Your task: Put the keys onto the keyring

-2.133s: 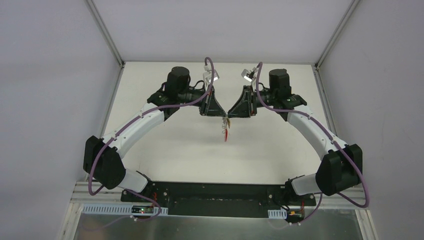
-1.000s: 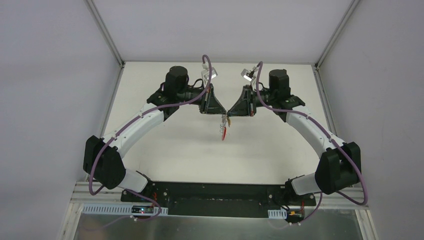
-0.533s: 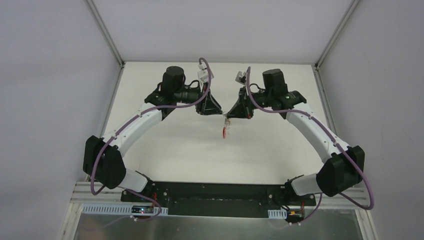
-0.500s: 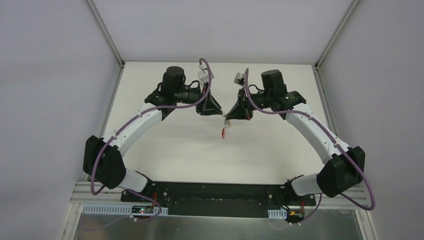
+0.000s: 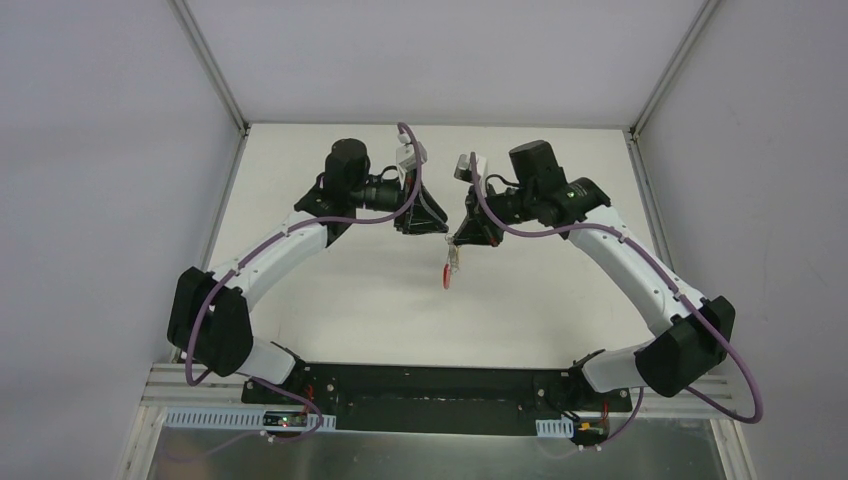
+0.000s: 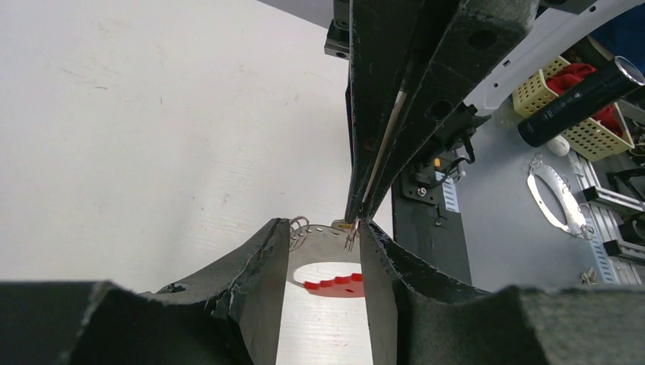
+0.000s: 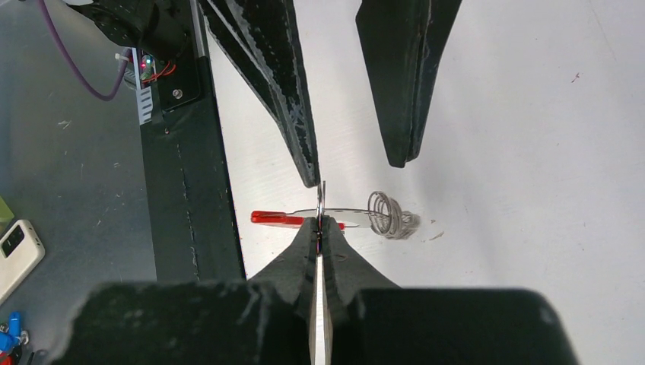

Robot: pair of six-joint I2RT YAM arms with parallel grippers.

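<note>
Nearest, the keys [image 5: 452, 266] hang over the middle of the table [image 5: 330, 300], with their red band [image 7: 278, 219] at the low, near end. Just above them the right gripper [image 7: 320, 226] is clenched on a thin metal ring of the bunch, seen edge-on, so the whole bunch dangles from that one pinch. A coiled wire ring [image 7: 384, 214], likely the keyring, sticks out on the side away from the red band. Just beyond, the left gripper [image 7: 355, 173] is released and holds nothing. One of its fingers stands close beside the pinched ring and the other is well clear.

The step looks like a fresh grip by the left arm. To do it well, the right pinch should hold firm and steady while the left closes slowly on the coil, not on the red band. It should come in square to the wire, so the coil does not spring aside or set the bunch swinging.
</note>
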